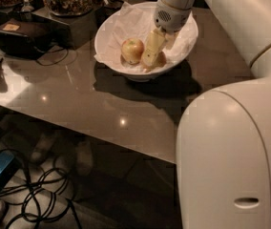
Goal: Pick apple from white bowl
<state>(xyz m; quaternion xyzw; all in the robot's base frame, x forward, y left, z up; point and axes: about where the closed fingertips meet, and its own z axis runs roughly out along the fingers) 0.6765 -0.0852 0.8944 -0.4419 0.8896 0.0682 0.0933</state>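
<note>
Although gripper point(150, 61) reaches down into white bowl point(114, 67), close against apple point(161, 59) at the bowl's 5 o'clock, its closure cannot be told; apple unlifted, so secure grasp and lift remain.

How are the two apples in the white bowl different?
The pale apple is yellowish with a red blush; the orange apple is darker. The pale apple sits in plain sight; the orange apple is half hidden behind the gripper, down inside the white bowl. Both are round and lie on crumpled paper.
</note>
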